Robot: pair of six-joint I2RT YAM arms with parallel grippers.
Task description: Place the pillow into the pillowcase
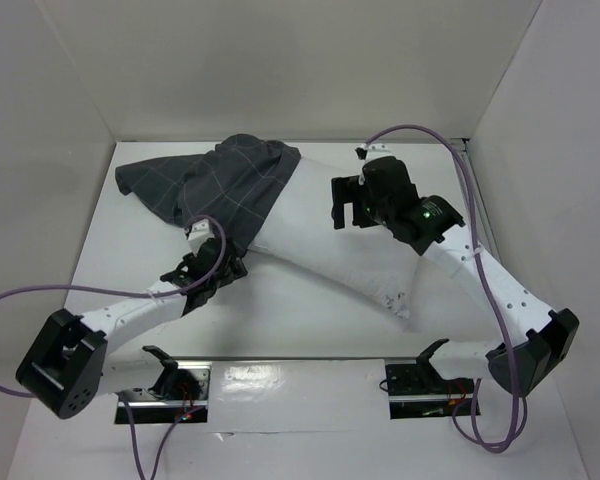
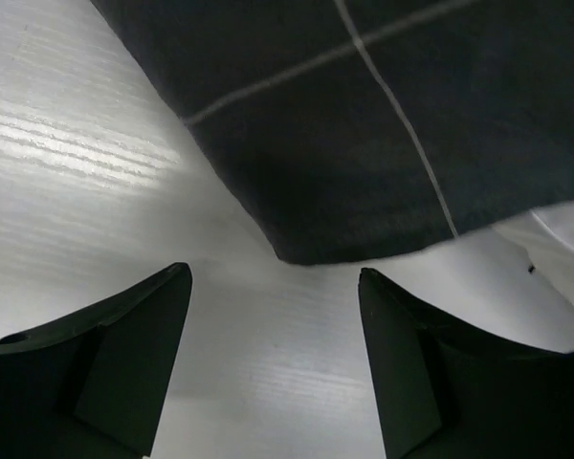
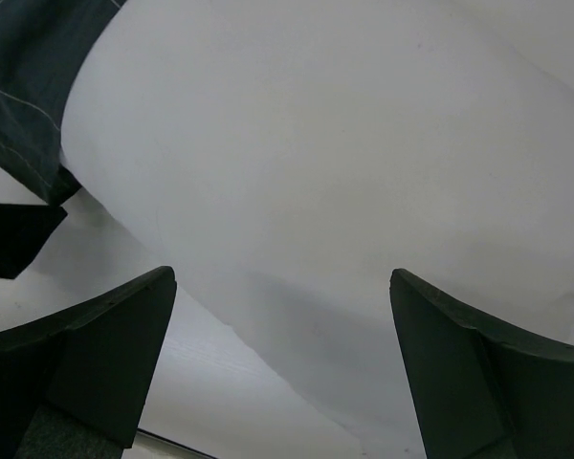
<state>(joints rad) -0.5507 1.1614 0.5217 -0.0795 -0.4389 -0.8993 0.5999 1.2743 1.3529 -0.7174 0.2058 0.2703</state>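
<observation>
Puffy white rectangular pillow (image 1: 330, 250), one end apparently inside limp charcoal grid-patterned pillowcase (image 1: 220, 180). Left gripper (image 2: 273, 277) gapes empty by its hem; right gripper (image 3: 282, 277) gapes above the pillow.

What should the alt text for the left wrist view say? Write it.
A limp dark charcoal-grey fabric pillowcase with thin light grid lines fills the top, its edge just ahead of the open left tool, over the white table. A sliver of puffy white pillow shows at right.

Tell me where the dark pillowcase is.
Overhead view: the pillowcase lies far left on the table, covering the far end of the pillow, its hem just ahead of the left gripper.
</observation>
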